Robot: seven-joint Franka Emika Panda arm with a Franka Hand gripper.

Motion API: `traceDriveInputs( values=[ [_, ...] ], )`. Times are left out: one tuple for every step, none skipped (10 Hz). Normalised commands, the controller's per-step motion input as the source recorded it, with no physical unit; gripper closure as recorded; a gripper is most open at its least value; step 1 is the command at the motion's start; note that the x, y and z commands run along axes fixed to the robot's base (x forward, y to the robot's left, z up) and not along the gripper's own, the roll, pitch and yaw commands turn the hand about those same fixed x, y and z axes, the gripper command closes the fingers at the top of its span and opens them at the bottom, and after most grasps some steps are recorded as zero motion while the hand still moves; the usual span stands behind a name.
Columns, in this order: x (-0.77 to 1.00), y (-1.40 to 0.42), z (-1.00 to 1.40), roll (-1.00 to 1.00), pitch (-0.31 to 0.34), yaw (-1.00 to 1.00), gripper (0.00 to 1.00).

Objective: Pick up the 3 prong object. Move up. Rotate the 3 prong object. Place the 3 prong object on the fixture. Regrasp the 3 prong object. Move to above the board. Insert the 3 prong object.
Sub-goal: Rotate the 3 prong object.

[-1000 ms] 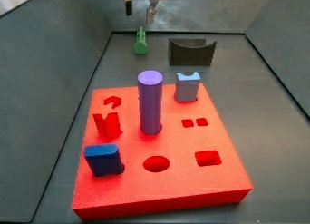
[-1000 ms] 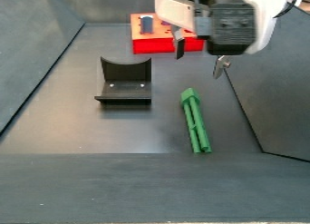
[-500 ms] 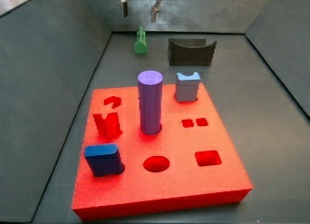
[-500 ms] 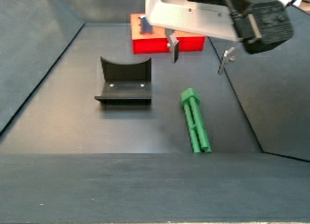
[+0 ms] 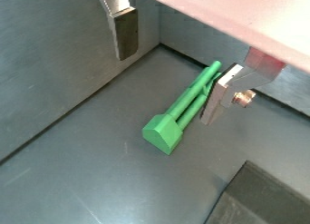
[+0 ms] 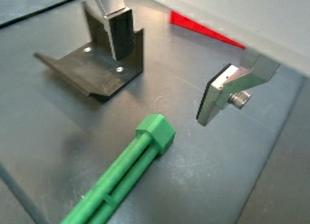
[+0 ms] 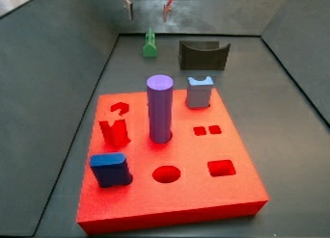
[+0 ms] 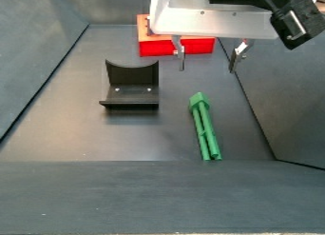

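**Gripper raised, pick not started**

The gripper is at the same height as a second ago, jaws spread and empty. The 3 prong object is left flat on the floor, beside the fixture.

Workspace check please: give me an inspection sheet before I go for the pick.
Surface: dark floor, bare around the pieces.
Job's things: 3 prong object lying flat, ungrasped; fixture beside it, unloaded; board apart from both.
Clutter: purple cylinder, light-blue block, red forked piece, dark blue block on the board.
End effector: open, above the floor, holding nothing.
Cables: a black one at the gripper's camera.
Surroundings: grey walls.
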Motion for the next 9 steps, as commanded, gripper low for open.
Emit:
traceDriveInputs(
  values=[
    [0.02,0.0,-0.04,0.01,-0.009,0.28,0.0],
    [0.0,0.0,-1.0,0.0,0.0,0.0,0.0],
    [0.01,0.0,-1.0,0.0,-0.008,-0.05,0.0],
    [0.01,0.0,-1.0,0.0,-0.027,-0.05,0.0],
    [0.02,0.0,-1.0,-0.02,-0.037,-0.04,0.0],
    [0.02,0.0,-1.0,-0.03,-0.043,-0.04,0.0],
    [0.03,0.0,-1.0,-0.05,-0.046,-0.03,0.0],
    [0.04,0.01,-1.0,-0.06,-0.048,-0.02,0.0],
    [0.05,0.01,-0.86,-0.08,-0.051,-0.01,0.0]
  ],
)
